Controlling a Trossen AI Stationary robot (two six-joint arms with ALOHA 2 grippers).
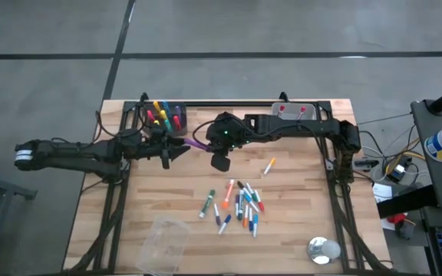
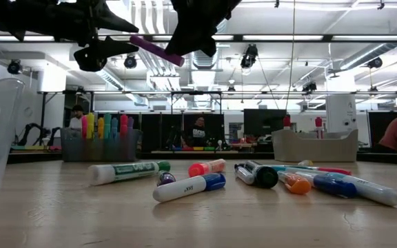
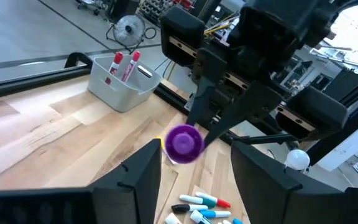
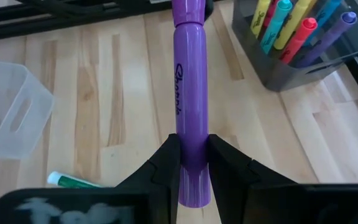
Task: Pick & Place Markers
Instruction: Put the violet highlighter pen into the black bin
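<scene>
table point(image 1: 298, 230): light wood slats | markers point(image 1: 240, 205): loose cluster mid-table, one apart point(image 1: 268, 166) | dark bin point(image 1: 167, 115), grey bin point(image 1: 291, 112): far edge | clear bin point(image 1: 163, 244), roll point(image 1: 323, 250): near edge

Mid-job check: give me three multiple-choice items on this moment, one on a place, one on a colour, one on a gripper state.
1. Where is the dark bin of upright markers?
A. far-left part of the table, by the left gripper
B. near-right corner
C. among the loose markers

2. What colour is the marker in the right gripper?
A. green
B. orange
C. purple

3. How does the left gripper stand?
A. shut on a marker
B. open, holding nothing
C. out of every view

Answers:
1 A: the high view shows it at the far-left, beside the left arm's tip.
2 C: the right wrist view shows a purple barrel pinched between the fingers.
3 B: the left wrist view shows its fingers spread apart, with the purple marker's end facing them.
</scene>
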